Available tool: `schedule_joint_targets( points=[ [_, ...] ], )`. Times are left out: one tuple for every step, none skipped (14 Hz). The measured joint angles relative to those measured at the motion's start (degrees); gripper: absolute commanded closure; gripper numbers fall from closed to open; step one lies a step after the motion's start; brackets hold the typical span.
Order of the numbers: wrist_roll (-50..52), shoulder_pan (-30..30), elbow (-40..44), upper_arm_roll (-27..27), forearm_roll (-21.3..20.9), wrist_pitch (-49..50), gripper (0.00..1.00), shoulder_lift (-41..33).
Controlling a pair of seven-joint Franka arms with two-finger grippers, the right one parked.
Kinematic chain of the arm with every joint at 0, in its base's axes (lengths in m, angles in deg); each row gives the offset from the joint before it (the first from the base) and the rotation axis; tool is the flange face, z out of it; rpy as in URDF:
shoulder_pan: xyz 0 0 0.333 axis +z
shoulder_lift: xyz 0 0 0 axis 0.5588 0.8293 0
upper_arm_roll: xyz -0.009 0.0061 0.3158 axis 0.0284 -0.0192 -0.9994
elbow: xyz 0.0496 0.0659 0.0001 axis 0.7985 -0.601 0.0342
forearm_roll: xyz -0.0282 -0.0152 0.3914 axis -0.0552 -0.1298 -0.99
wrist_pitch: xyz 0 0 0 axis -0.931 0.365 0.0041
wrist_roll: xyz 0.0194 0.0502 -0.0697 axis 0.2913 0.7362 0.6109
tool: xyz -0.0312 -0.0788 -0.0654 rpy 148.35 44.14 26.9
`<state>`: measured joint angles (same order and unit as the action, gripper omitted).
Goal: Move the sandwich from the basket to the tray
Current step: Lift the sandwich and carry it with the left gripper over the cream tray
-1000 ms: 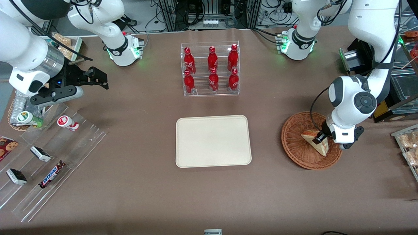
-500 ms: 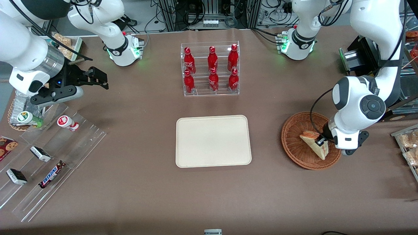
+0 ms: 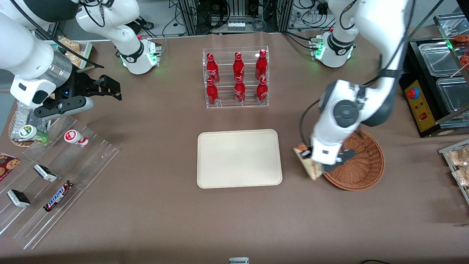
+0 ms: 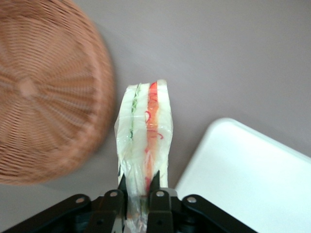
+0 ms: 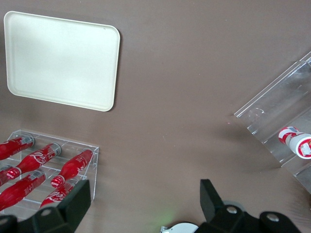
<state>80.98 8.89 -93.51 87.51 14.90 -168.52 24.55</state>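
The sandwich (image 3: 306, 162), a pale wedge in clear wrap, hangs above the bare table between the tray (image 3: 239, 158) and the wicker basket (image 3: 362, 165). My left gripper (image 3: 312, 160) is shut on it. The wrist view shows the sandwich (image 4: 145, 131) edge-on with its green and orange-red layers, pinched at its base by the gripper (image 4: 139, 187). There the basket (image 4: 43, 92) holds nothing, and a corner of the cream tray (image 4: 252, 179) lies close beside the sandwich. The tray (image 5: 60, 60) also shows bare in the right wrist view.
A clear rack of red bottles (image 3: 236, 77) stands farther from the front camera than the tray. Acrylic racks with snacks (image 3: 55, 183) lie toward the parked arm's end. A black control box (image 3: 417, 106) and packaged snacks (image 3: 458, 161) sit at the working arm's end.
The gripper has lifted the sandwich out of the basket and carried it over the basket's rim toward the tray. The basket is left without anything in it.
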Motion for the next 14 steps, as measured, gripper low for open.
schedule_joint_targets(
  points=[
    [0.2,-2.1,1.5,0.0,0.0,-0.6,0.94,1.6],
    [0.2,-4.0,2.9,0.0,0.0,-1.8,0.94,3.2],
    [0.3,-5.8,3.9,0.1,0.0,-3.2,0.94,4.7],
    [0.3,-7.3,4.7,0.1,0.0,-4.8,0.93,5.9],
    [0.3,-8.9,5.2,0.1,0.0,-6.5,0.93,7.0],
    [0.2,-10.4,5.7,0.1,0.0,-8.1,0.92,8.0],
    [0.2,-12.0,6.3,0.1,0.0,-9.4,0.92,9.1],
    [0.2,-13.5,7.1,0.1,0.0,-10.6,0.92,10.2],
    [0.2,-14.7,8.3,0.1,0.0,-11.4,0.92,11.4],
    [0.2,-15.6,9.7,0.1,0.0,-11.6,0.91,12.7],
    [0.2,-16.3,11.0,0.1,0.0,-11.7,0.90,13.8],
    [0.2,-16.7,11.9,0.1,0.0,-11.7,0.88,14.8],
    [0.2,-17.1,12.4,0.1,0.0,-12.3,0.87,15.7],
    [0.2,-17.4,12.5,0.1,0.0,-13.7,0.78,16.4]
  ],
)
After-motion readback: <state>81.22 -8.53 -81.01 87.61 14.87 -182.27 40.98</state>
